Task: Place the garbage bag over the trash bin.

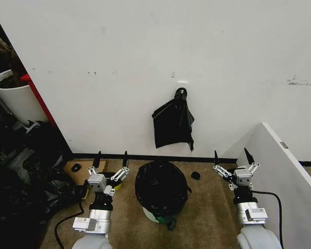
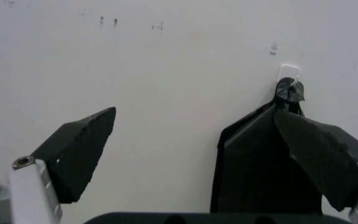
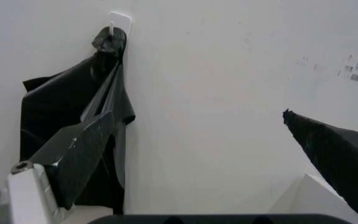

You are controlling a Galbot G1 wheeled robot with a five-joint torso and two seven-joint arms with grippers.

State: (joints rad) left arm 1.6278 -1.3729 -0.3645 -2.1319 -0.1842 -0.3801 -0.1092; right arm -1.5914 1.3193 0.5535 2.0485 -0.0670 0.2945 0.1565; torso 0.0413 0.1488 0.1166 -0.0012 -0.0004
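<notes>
Against white wall, garbage bag (image 1: 161,188) draped over trash bin (image 1: 156,213); task apparently done. Left gripper (image 1: 111,162) and right gripper (image 1: 232,160) wide open, empty, flanking.

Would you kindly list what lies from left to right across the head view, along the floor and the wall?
White plant pot with dark soil → left gripper, open → glossy black garbage bag lining the round cream-white trash bin → right gripper, open → white panel.
</notes>
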